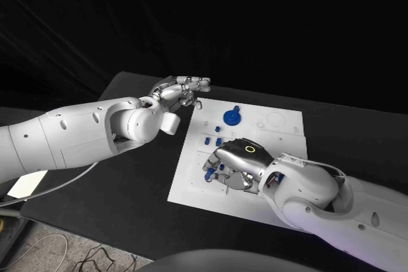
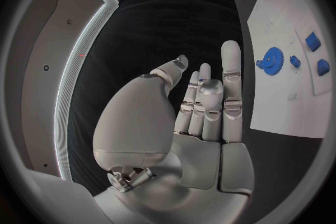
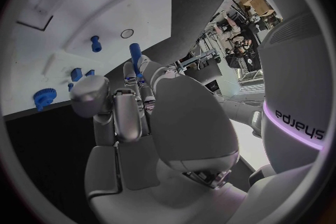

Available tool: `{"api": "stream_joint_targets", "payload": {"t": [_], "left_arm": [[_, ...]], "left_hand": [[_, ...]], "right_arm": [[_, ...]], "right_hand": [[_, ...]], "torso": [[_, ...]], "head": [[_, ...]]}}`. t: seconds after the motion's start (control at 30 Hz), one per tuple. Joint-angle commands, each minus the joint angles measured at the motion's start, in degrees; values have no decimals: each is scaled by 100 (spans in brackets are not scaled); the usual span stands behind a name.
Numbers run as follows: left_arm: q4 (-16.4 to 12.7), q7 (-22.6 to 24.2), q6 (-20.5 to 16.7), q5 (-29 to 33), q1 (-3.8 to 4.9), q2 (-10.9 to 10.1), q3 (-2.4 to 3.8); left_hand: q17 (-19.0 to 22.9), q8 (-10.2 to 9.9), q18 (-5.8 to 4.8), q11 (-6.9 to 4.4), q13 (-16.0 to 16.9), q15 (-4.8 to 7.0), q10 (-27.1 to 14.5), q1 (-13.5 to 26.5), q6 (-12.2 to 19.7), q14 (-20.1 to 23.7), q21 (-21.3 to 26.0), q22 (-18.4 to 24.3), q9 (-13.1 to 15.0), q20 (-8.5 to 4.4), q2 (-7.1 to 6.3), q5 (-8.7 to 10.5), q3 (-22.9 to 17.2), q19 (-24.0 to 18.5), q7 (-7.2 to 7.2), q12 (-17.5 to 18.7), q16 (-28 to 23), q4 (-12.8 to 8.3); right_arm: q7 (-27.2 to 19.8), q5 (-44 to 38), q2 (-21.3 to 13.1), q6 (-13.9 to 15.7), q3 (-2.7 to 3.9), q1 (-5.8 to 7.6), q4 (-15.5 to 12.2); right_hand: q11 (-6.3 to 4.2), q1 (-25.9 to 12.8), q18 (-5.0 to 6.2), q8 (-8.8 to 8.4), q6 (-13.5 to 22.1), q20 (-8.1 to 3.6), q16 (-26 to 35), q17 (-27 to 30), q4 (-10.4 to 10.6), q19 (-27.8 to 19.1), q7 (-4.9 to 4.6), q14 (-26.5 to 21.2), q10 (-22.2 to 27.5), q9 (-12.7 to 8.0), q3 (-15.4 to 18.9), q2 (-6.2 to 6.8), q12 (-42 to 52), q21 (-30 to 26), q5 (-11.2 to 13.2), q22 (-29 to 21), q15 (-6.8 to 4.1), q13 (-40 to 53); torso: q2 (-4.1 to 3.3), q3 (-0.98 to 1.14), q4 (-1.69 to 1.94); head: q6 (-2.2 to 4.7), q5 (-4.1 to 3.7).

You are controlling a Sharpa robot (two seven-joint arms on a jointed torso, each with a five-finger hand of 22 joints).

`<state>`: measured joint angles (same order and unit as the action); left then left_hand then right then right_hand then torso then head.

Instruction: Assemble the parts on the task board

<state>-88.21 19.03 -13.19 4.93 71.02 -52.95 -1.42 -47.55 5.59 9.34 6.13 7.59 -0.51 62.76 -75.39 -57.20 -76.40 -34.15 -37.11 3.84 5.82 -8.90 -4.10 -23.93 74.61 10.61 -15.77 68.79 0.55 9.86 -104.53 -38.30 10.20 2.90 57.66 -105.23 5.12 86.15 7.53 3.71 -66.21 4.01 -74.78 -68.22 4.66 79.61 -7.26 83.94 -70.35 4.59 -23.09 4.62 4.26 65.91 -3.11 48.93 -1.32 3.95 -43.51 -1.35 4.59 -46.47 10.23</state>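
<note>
A black table (image 1: pixel 127 183) stands in a dark room. Beyond the left hand (image 1: pixel 180 89), on the far side of the table, hangs a black cloth (image 1: pixel 255 36) with soft folds that closes off the whole back. Little light falls there. Well apart from the right hand (image 1: pixel 234 166), past the near corner of the table, lies a grey floor (image 1: pixel 51 254). Thin pale cables (image 1: pixel 94 261) curl on it.
</note>
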Motion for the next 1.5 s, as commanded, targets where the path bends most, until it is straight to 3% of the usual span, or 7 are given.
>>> {"api": "stream_joint_targets", "payload": {"t": [0.03,0.4,1.03,1.5], "left_arm": [[-3,29,130,12,2,14,3],[0,25,133,12,2,18,3],[1,18,130,12,2,1,3],[3,17,133,12,2,-7,3]], "left_hand": [[7,-12,102,-7,7,-41,-34,19,46,16,19,8,-1,51,55,-34,30,8,3,-22,5,9],[7,-12,102,-7,7,-41,-34,19,46,16,19,8,-1,51,55,-34,30,8,3,-22,5,9],[7,-12,102,-7,7,-41,-34,19,46,16,19,8,-1,51,55,-34,30,8,3,-22,5,9],[7,-12,102,-7,7,-41,-34,19,46,16,19,8,-1,51,55,-34,30,8,3,-22,5,9]], "right_arm": [[-137,-156,57,31,-21,-36,97],[-136,-260,172,10,-68,-86,325],[-3,-421,188,-232,-71,-90,349],[17,-504,176,-230,-71,-90,312]], "right_hand": [[-185,-24,-44,20,-18,-26,-14,1,-7,-3,-9,241,-209,10,-42,-35,-34,2,-21,-9,-37,8],[-182,-26,-45,17,-17,-24,-21,-8,-20,-2,-13,243,-209,9,-57,-36,-39,6,-24,-3,-35,8],[-176,-43,-46,16,-17,-21,-31,-21,-32,-2,-21,245,-210,9,-71,-33,-45,9,-17,0,-31,8],[-174,-56,-48,17,-21,-20,-39,-31,-36,0,-22,247,-213,10,-77,-32,-46,16,-13,12,-28,9]], "torso": [[-3,-4,3],[3,-3,0],[5,-4,1],[9,-2,-2]], "head": [[-25,18],[-65,42],[-88,43],[-106,50]]}}
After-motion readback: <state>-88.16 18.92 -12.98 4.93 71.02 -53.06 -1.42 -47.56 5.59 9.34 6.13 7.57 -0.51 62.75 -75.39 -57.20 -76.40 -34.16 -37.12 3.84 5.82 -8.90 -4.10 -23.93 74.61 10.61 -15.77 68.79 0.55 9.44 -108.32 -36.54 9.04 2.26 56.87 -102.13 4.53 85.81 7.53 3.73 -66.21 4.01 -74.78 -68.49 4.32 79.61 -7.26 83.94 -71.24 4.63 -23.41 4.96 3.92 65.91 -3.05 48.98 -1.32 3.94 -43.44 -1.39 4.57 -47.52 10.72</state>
